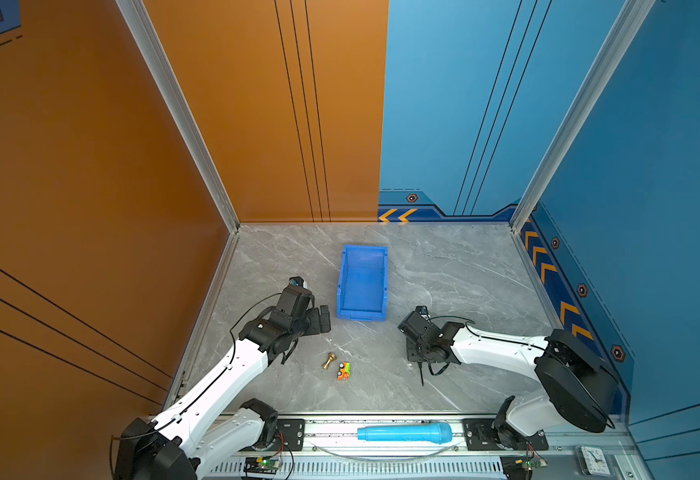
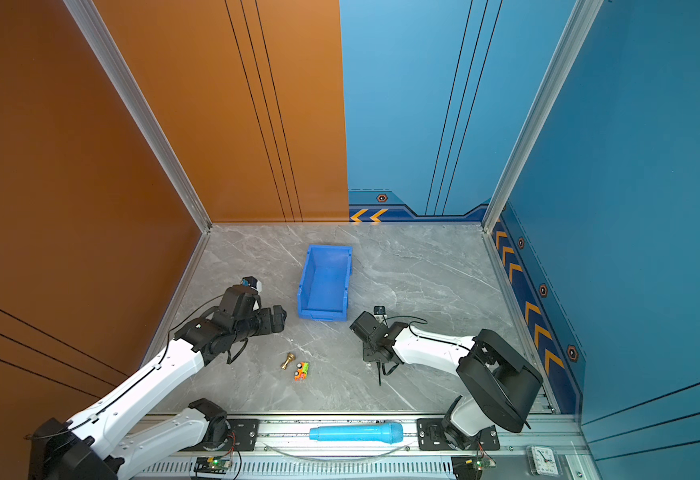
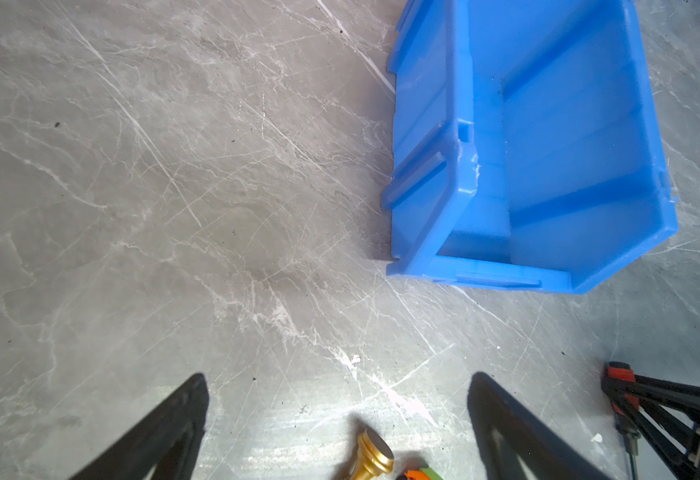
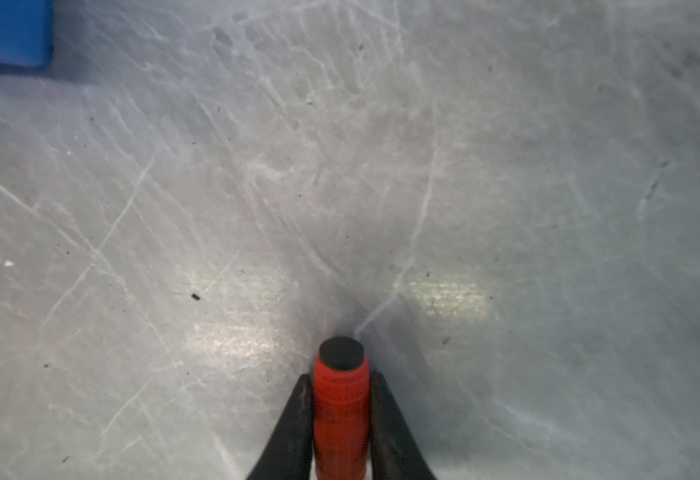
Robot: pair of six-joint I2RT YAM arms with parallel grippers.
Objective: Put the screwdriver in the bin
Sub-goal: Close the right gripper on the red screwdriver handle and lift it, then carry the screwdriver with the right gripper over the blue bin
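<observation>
Right gripper (image 4: pixel 341 375) is pinching slim red-handled screwdriver (image 4: pixel 341 415), shaft (image 1: pixel 421 375) pointing 6 o'clock | bright blue rectangular plastic bin (image 1: pixel 364 250) is lying at its 11 o'clock

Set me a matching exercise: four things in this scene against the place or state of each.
Things:
1. screwdriver
2. bin
3. brass fitting
4. cyan cylinder

Places or states:
A. empty, standing on the table
B. lying on the front rail
C. clamped in the right gripper
D. lying beside an orange-green item

Pairs: 1-C, 2-A, 3-D, 4-B
</observation>
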